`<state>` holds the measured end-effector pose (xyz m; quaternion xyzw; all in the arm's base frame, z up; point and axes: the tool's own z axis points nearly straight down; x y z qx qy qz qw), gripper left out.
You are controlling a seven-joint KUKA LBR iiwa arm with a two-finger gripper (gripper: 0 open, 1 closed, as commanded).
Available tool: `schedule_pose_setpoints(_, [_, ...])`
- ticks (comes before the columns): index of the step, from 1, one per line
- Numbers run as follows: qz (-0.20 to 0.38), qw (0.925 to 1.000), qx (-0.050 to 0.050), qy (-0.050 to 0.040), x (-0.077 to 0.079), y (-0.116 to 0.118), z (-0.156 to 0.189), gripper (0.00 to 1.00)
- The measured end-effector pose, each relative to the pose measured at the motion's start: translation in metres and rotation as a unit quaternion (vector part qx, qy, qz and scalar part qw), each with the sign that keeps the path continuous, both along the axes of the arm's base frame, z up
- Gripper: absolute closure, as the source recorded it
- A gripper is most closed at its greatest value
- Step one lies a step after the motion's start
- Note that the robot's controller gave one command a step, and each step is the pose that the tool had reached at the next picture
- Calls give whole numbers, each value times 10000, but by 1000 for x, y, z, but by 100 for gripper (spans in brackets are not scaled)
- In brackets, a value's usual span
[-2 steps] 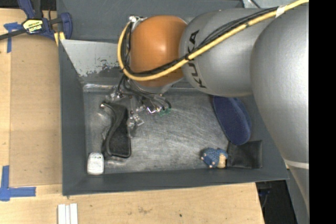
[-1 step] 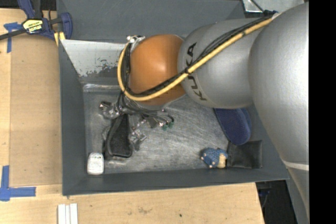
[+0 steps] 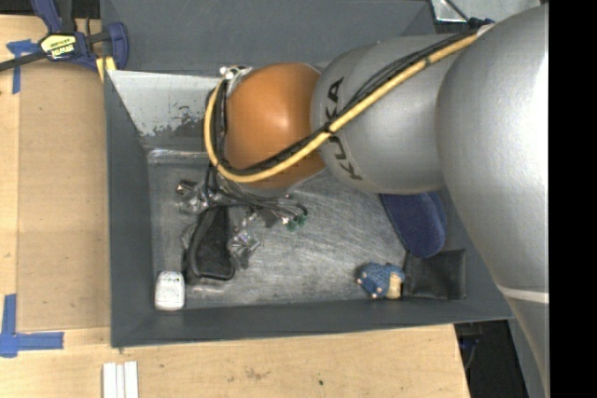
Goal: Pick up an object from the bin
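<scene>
Near to far, positions all off the black flat piece (image 3: 211, 249). Closest to the camera, one small white block (image 3: 169, 291) sits just beside its near view-left corner, close to the near wall of the bin (image 3: 131, 228). Well apart to view-right along that same wall there's one small blue-and-tan thing (image 3: 381, 280). Just past that, one black boxy thing (image 3: 438, 273) sits in the corner; the two are touching or nearly so, can't tell which. The black flat piece itself is a single dark oblong slab lying flat on the bin floor in the view-left half, long axis running roughly near-to-far with a slight tilt. The gripper (image 3: 238, 208) sits right at its far end, over it or on it; contact is unclear. Gripper state: can't tell, since the orange cover (image 3: 270, 121) on the wrist hides the working end. A few small shiny metal bits show around the far end of the black piece and along its view-right edge. Can't tell if those are loose parts or gripper hardware, so no count. Farther back and well to view-right, one dark blue oblong thing (image 3: 415, 221) lies half under the arm (image 3: 448, 107).
</scene>
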<state>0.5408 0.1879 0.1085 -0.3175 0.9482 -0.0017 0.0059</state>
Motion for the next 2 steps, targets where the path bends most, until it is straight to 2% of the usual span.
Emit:
schedule_pose_setpoints(1, [2124,9772,-9,41,24,15,-7,0])
schedule_pose_setpoints(2, [2117,9773,-18,47,24,14,-7,100])
